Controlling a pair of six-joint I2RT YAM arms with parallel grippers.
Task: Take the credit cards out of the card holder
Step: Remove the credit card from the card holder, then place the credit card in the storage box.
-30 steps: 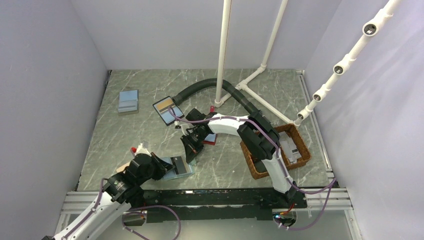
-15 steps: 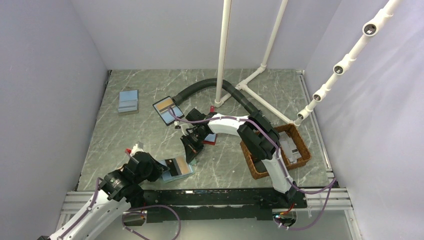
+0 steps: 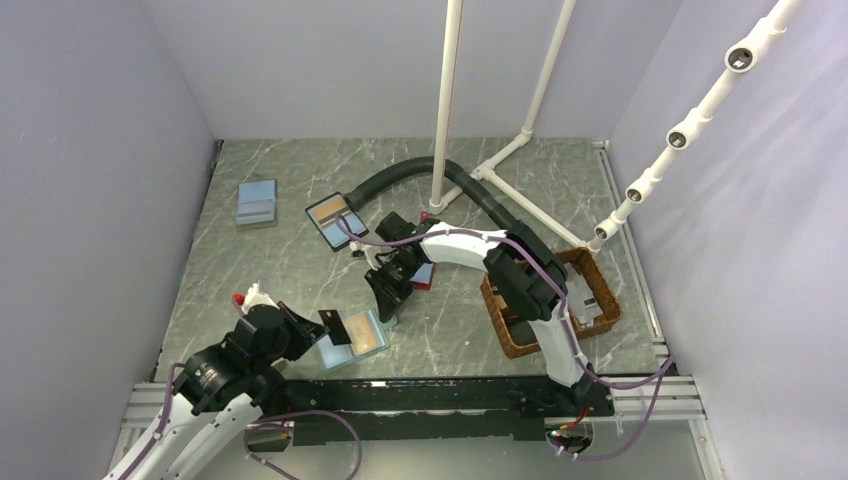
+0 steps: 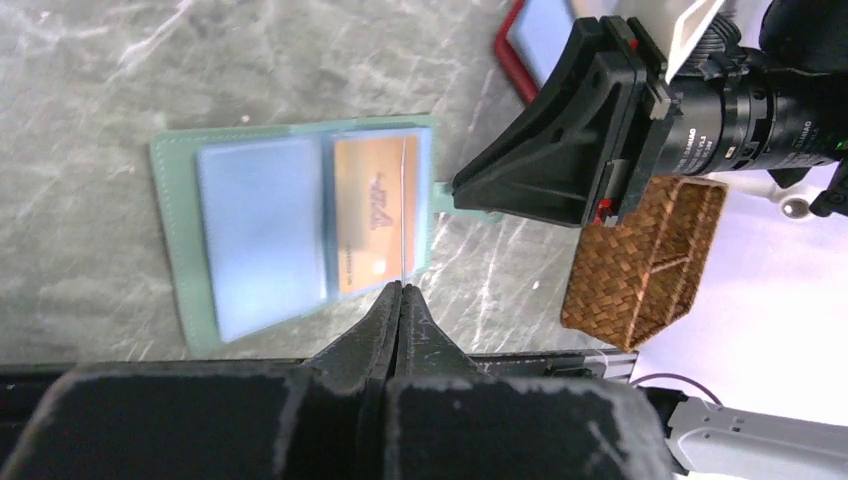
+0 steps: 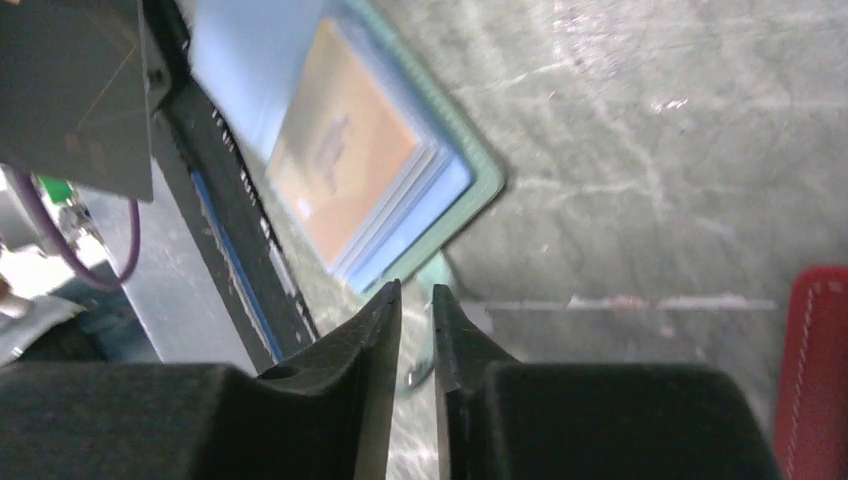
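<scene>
Left gripper [image 4: 400,292] pinched on a dark-striped plastic credit card [image 3: 336,326], over the teal rectangular card holder [image 3: 364,341] lower-left of centre. Right gripper [image 5: 415,300] barely cracked at its tab [image 4: 447,193], can't tell if gripping, so a loose holder might slide.

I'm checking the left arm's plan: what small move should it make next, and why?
Probably carry the card right and pass it to the right claw: the left claw is shut on it, it looks out of the holder, and a tan card waits inside.
</scene>
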